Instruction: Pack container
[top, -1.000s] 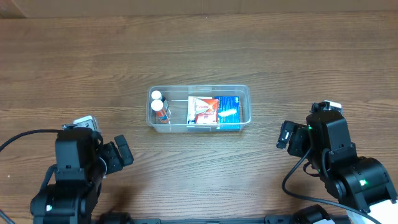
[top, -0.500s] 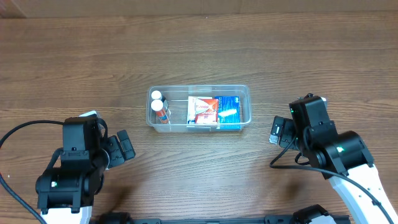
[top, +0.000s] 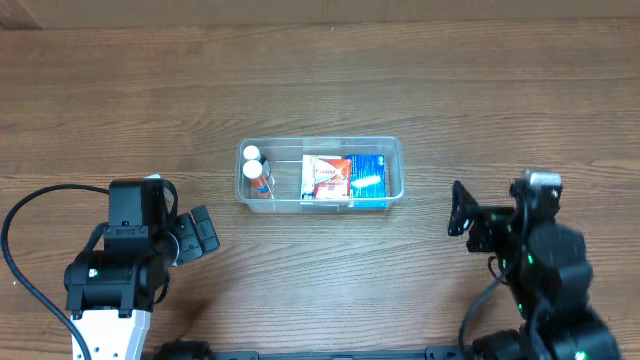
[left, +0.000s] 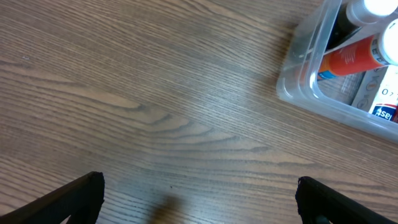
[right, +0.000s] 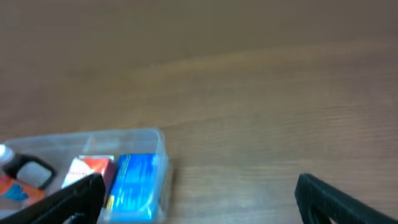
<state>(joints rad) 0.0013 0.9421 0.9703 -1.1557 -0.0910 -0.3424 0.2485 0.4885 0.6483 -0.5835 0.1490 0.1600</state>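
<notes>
The clear plastic container (top: 320, 145) sits at the table's middle. It holds two white-capped bottles (top: 254, 172) at its left end, a red-and-white box (top: 330, 176) and a blue box (top: 369, 177). My left gripper (top: 200, 234) is open and empty, to the container's lower left. My right gripper (top: 458, 210) is open and empty, to the container's right. The left wrist view shows the container's corner (left: 298, 81) with an orange-labelled bottle (left: 354, 53) at the upper right. The right wrist view shows the container's right end (right: 160, 149) and blue box (right: 134, 186) beside open fingers (right: 199, 199).
The wooden table (top: 320, 80) spreads around the container. A black cable (top: 30, 210) loops from the left arm near the left edge. A cardboard edge (top: 20, 12) shows at the far left corner.
The right arm rose slightly and its gripper now points left toward the container. The left arm lowered slightly. The container and its contents have not moved.
</notes>
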